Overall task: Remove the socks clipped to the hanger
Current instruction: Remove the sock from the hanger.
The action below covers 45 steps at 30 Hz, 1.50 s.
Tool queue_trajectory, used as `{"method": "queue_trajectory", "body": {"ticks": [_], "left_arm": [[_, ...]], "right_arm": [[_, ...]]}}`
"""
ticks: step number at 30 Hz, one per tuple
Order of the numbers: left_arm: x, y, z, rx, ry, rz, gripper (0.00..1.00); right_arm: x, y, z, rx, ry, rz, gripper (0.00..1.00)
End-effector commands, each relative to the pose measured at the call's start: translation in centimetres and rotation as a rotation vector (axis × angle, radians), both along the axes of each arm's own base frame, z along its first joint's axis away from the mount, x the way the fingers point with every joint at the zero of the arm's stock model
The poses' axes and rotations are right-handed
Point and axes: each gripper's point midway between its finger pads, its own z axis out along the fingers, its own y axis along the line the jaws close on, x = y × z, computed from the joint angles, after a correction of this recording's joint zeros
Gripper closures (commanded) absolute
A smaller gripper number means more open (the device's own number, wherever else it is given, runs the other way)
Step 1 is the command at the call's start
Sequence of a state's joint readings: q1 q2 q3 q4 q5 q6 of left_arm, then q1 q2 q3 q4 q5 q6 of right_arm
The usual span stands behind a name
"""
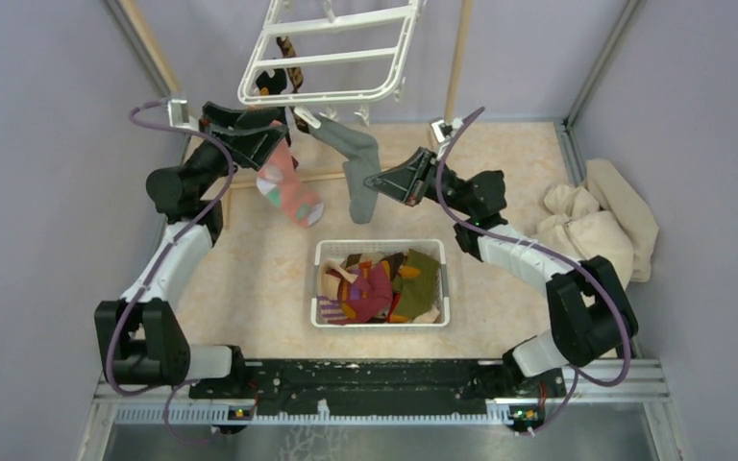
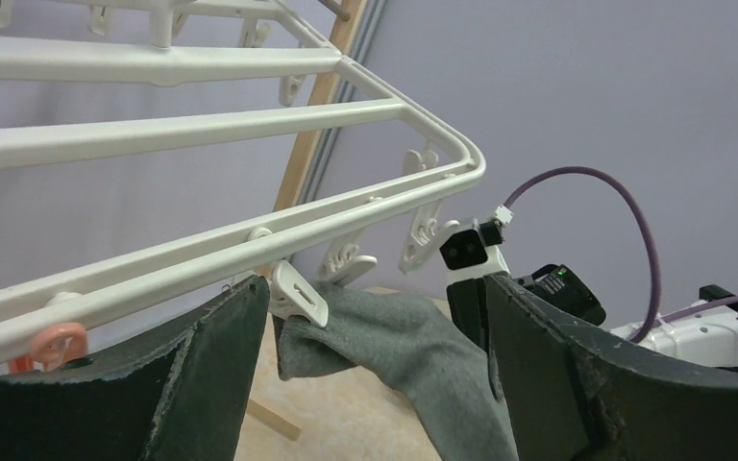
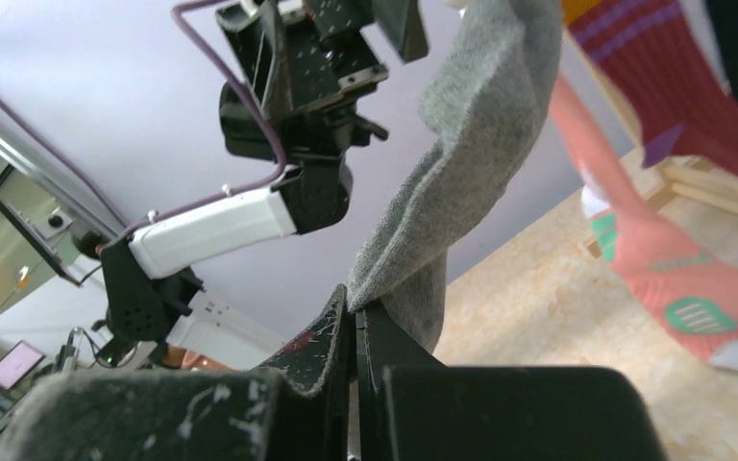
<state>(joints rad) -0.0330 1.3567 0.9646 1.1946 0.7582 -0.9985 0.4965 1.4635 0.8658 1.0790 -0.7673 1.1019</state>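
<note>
One grey sock (image 1: 357, 158), clipped to hanger (image 2: 154, 134), pinched in right end effector (image 3: 351, 312)

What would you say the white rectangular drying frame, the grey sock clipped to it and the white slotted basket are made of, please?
The white rectangular drying frame looks like moulded plastic: smooth, slightly glossy rounded bars. The grey sock seems a soft knit fabric, matt and fuzzy, draping in limp folds. The white slotted basket is probably rigid plastic, though too small to judge its finish.
</note>
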Motion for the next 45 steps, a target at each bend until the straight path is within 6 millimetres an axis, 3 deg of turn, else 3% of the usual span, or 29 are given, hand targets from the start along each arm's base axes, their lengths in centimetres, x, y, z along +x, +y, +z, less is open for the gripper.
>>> {"method": "queue_trajectory", "body": {"ticks": [1,13,18,24,29,36,45], "left_arm": [[-1.2,0.1,0.4,0.032,-0.012,0.032,0.11],[-2.6,0.0,0.3,0.095,0.012,0.060,0.11],[-2.7,-0.7,-0.3,0.100,0.027,0.045,0.11],[-2.7,-4.3,-1.4,0.089,0.050,0.036,0.12],[-1.5,-6.7,-2.3,0.079,0.109,0.089,0.12],[0.5,-6.3,-3.4,0.059,0.179,0.248,0.13],[2.2,-6.3,-3.6,0.008,0.162,0.291,0.16]], "right_arm": [[-0.5,-3.2,4.2,0.094,-0.104,-0.053,1.00],[1.9,-8.1,5.7,0.103,-0.125,-0.167,1.00],[2.1,-8.3,6.0,0.109,-0.129,-0.166,1.00],[2.1,-8.3,6.1,0.109,-0.127,-0.158,1.00],[2.0,-8.3,6.0,0.108,-0.124,-0.156,1.00],[1.9,-8.3,5.7,0.106,-0.121,-0.150,1.00],[1.7,-8.3,5.7,0.114,-0.123,-0.141,1.00]]}}
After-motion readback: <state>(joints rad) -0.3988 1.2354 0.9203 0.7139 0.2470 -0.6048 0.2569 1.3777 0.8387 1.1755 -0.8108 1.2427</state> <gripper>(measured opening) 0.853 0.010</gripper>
